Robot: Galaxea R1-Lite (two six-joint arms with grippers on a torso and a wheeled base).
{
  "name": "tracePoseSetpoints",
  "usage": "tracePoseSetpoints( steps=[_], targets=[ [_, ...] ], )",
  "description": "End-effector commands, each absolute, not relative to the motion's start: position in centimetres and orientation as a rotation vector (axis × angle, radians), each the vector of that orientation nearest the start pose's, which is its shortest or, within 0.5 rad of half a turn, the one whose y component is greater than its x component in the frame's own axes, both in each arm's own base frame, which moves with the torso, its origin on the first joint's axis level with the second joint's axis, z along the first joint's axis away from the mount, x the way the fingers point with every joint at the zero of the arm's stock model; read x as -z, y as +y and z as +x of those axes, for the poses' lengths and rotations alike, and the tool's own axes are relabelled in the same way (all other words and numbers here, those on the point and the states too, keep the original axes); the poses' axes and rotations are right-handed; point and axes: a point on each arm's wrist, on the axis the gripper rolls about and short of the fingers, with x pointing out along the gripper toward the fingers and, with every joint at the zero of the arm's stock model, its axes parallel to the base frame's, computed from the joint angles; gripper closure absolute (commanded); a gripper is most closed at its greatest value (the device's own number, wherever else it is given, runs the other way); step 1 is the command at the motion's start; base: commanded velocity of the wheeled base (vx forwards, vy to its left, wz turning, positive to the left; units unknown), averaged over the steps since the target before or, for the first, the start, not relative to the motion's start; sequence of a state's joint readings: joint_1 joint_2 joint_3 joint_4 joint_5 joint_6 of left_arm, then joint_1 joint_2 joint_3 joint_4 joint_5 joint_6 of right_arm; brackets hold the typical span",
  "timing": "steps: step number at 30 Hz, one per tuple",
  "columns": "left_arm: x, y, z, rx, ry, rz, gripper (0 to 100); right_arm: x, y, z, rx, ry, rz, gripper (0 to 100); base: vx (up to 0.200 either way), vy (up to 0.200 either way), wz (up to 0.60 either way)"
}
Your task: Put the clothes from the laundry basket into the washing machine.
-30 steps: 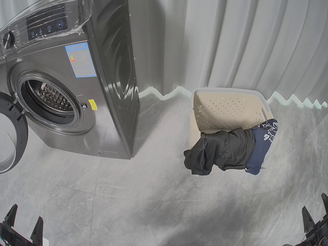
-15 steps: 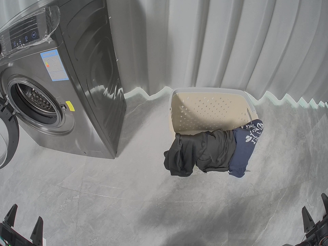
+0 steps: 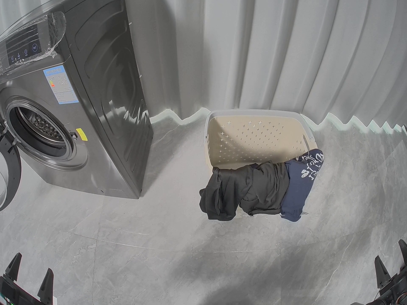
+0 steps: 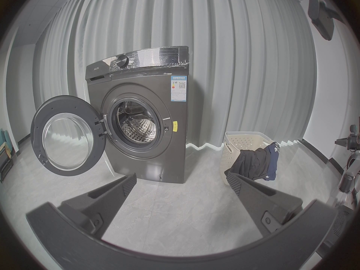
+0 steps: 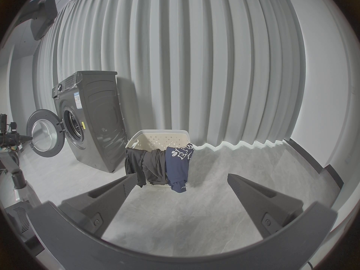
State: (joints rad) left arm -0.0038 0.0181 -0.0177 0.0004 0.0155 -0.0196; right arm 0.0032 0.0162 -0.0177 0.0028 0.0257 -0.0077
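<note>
A cream laundry basket (image 3: 258, 138) stands on the floor in front of the curtain. Over its front rim hang a black garment (image 3: 246, 189) and a navy printed garment (image 3: 302, 181). The grey washing machine (image 3: 63, 106) stands at the left, its round door (image 4: 65, 135) swung open and the drum (image 4: 139, 125) empty. My left gripper (image 3: 29, 274) is low at the near left, open with nothing held. My right gripper (image 3: 392, 261) is low at the near right, open and empty. Both are far from the basket (image 5: 159, 141) and the clothes (image 5: 157, 165).
A grey tiled floor (image 3: 169, 250) stretches between me and the basket. A white pleated curtain (image 3: 275, 43) runs along the back. A dark skirting edge (image 5: 318, 162) borders the floor at the right.
The head camera has swung right, so machine and basket have shifted left in the picture. Clothes and basket look unmoved; both grippers have moved along with the camera.
</note>
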Motion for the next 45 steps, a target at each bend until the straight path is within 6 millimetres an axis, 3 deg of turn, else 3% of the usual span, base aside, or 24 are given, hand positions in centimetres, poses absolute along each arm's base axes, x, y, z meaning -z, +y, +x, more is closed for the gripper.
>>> tracePoseSetpoints(
  steps=[1, 19, 25, 37, 45],
  targets=[
    [-7.59, 0.04, -2.28, -0.012, 0.0, -0.02, 0, -7.56, 0.05, -2.29, -0.031, 0.001, -0.006, 0, 0.0, -0.2, 0.0],
    [-7.58, 0.04, -2.28, -0.012, 0.001, -0.018, 0, -7.56, 0.04, -2.29, -0.028, 0.001, -0.006, 0, 0.0, 0.0, 0.0],
    [-7.59, 0.04, -2.28, -0.012, 0.0, -0.018, 0, -7.56, 0.04, -2.29, -0.026, 0.001, -0.006, 0, 0.0, -0.2, 0.0],
    [-7.58, 0.04, -2.28, -0.012, 0.001, -0.018, 0, -7.56, 0.04, -2.29, -0.026, 0.001, -0.008, 0, 0.0, 0.0, 0.0],
    [-7.58, 0.04, -2.28, -0.012, 0.001, -0.02, 0, -7.56, 0.04, -2.29, -0.023, 0.002, -0.002, 0, 0.2, 0.0, 0.0]
  ],
)
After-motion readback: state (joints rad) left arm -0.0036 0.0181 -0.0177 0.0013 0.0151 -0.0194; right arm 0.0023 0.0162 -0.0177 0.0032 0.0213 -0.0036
